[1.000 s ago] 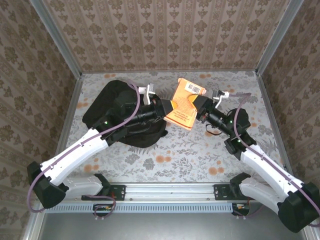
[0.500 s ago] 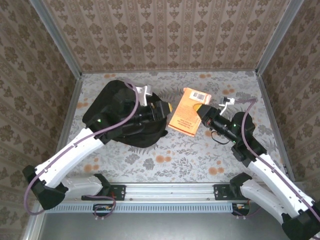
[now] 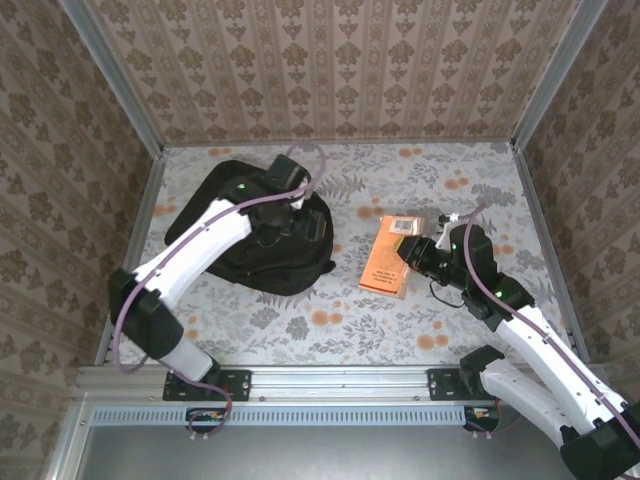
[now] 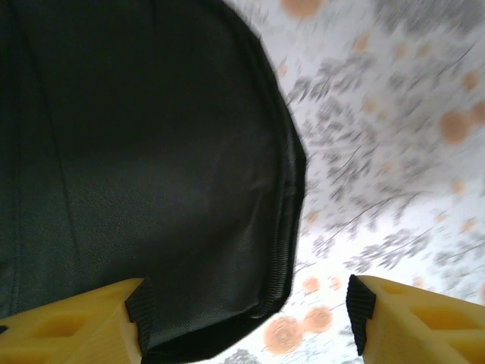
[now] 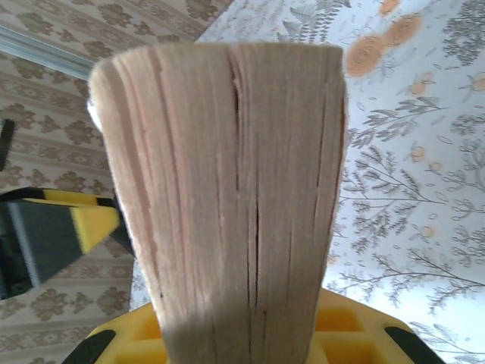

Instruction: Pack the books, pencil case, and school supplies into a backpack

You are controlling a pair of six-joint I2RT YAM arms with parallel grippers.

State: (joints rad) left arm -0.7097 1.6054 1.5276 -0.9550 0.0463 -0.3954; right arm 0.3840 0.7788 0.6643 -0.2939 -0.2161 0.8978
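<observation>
Shifted right, the book (image 3: 384, 262) masks most of right pincer (image 3: 404, 254).

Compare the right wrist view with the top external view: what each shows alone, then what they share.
Right wrist: the book end-on, its stacked page edges close up. Top external: the black backpack at the left, and the book's orange cover with its barcode label. Shared: the book gripped by the right end effector, and the floral table.
</observation>
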